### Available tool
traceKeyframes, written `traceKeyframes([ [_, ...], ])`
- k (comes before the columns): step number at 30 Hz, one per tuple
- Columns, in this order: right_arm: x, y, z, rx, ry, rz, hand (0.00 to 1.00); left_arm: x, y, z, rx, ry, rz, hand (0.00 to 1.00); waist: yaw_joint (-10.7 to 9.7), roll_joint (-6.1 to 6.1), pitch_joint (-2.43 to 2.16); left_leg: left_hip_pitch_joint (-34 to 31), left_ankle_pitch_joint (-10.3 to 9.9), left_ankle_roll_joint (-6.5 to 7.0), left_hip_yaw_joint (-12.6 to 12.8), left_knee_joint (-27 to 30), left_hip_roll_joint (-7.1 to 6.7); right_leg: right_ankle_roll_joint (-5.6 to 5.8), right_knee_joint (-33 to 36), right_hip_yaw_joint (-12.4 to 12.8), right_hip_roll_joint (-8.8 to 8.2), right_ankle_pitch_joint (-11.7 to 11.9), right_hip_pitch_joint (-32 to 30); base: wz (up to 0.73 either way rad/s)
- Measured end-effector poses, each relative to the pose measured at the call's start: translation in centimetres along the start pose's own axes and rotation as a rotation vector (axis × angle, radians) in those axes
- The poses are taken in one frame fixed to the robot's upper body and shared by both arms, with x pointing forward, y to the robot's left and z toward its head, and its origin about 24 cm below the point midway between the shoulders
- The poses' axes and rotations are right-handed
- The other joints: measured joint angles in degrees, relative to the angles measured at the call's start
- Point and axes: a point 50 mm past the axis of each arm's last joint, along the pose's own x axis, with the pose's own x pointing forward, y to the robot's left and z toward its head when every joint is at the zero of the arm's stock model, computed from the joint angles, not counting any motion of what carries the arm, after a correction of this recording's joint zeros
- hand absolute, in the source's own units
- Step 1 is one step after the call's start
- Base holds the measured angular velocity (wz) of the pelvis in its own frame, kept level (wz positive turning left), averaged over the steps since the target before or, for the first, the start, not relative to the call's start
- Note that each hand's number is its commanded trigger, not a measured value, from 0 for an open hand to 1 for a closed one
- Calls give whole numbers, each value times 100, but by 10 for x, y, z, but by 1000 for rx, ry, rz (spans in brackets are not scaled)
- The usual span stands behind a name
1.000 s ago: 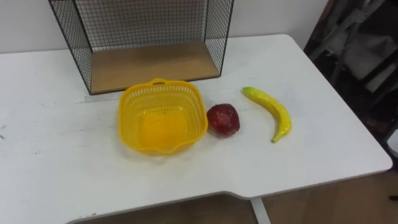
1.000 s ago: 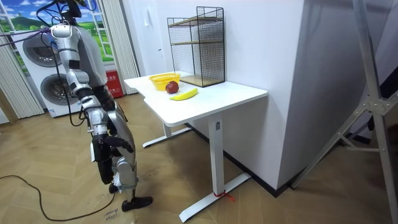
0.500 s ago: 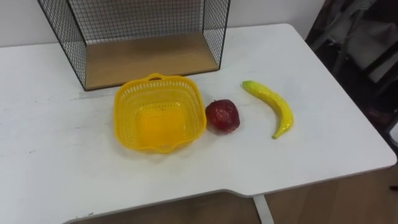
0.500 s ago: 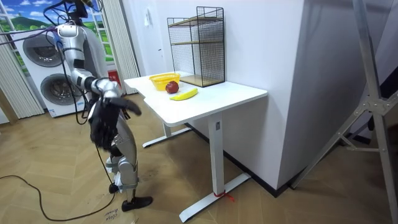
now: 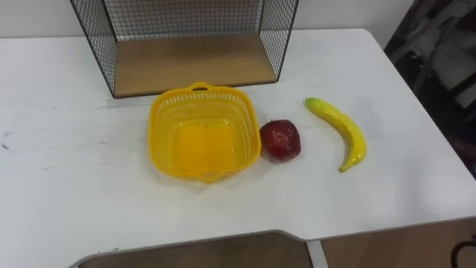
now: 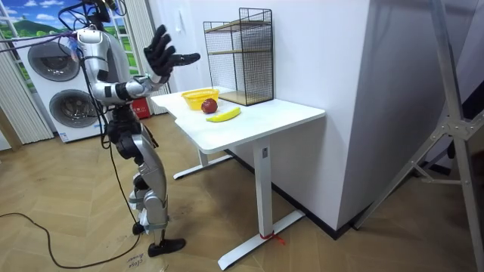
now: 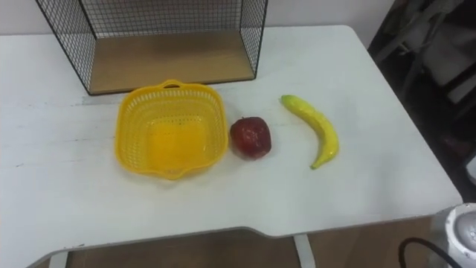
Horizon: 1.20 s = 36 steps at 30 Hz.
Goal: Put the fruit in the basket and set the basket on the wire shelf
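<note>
One red apple (image 5: 280,140) and one banana (image 5: 338,130) lie on the white tabletop (image 5: 74,186). The apple is just right of the single yellow basket (image 5: 202,91), and one wire shelf (image 5: 190,63) stands behind it. In the room view, the robot stands at the tabletop's end with its right hand (image 6: 160,54) raised, fingers spread and released.

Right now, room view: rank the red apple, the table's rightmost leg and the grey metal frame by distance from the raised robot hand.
1. Red apple: on the tabletop, lower right of the right robot hand.
2. Rightmost table leg: under the tabletop's right end.
3. Grey metal frame: room view's far right edge.
</note>
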Motion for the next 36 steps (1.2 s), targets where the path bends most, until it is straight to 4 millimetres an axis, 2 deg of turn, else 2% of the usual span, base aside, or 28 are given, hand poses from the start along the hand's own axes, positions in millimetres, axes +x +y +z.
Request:
traceKeyframes([
  [9, -17, 35, 10, 38, -25, 367, 0, 0, -2, -2, -12, 7, -21, 0, 172, 29, 15, 75, 0, -1, -42, -55, 10, -5, -26, -32, 13, 3, 74, 1],
  [14, -33, 49, 1, 15, 13, 564, 0, 0, -4, -1, 14, 0, -50, 0, 296, 16, 23, 56, 0, -1, -70, -23, 17, -13, -40, -53, 19, 9, 87, 1],
  [17, -41, 56, -5, -4, 43, 679, 0, 0, -4, 0, 14, -3, -51, 0, 300, -9, 35, 36, 0, -1, -85, -4, 19, -13, -53, -79, 14, 9, 87, 3],
  [27, -61, 68, -11, -39, 71, 945, 0, 0, -5, 1, 32, -8, -74, 0, 312, -70, 54, 75, 0, -1, -170, 16, 36, -12, -167, -237, -2, 22, 267, 8],
  [32, -80, 75, -16, -79, 64, 1086, 0, 1, -4, 7, 34, -29, -71, 0, 419, -51, 55, 83, -6, -11, -150, 18, 71, -39, -222, -201, 53, 81, 284, -3],
  [36, -95, 79, -17, -102, 61, 1202, 0, 1, -8, 12, 62, -51, -89, 0, 439, 18, 27, 62, -8, -15, -161, 23, 78, -47, -230, -202, 60, 94, 279, 0],
])
